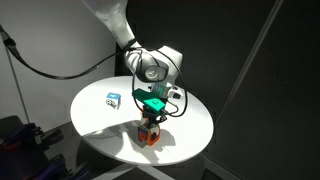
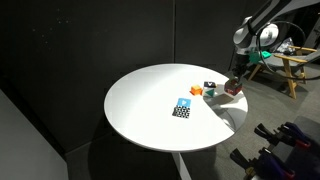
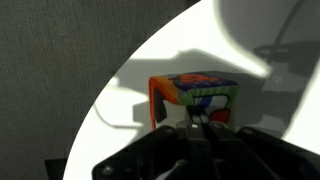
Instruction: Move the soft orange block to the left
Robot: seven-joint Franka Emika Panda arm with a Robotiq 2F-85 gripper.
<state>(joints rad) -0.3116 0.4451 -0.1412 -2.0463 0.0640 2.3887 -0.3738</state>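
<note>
The soft orange block (image 1: 150, 136) is held up near the front edge of the round white table (image 1: 195, 125). In an exterior view it looks dark red (image 2: 236, 90) at the table's rim. In the wrist view the block (image 3: 195, 98) shows an orange side and a top with green, blue and red patches. My gripper (image 1: 150, 122) hangs right over it, also seen in an exterior view (image 2: 235, 80). In the wrist view the fingertips (image 3: 200, 125) are squeezed into the soft block, holding it up off the table.
A blue-and-white cube (image 1: 113, 99) stands on the table away from the gripper; it also shows in an exterior view (image 2: 183, 108). A small orange piece (image 2: 197, 91) and a block with black markings (image 2: 210, 86) lie between it and the gripper. A wooden chair (image 2: 290, 65) stands beyond.
</note>
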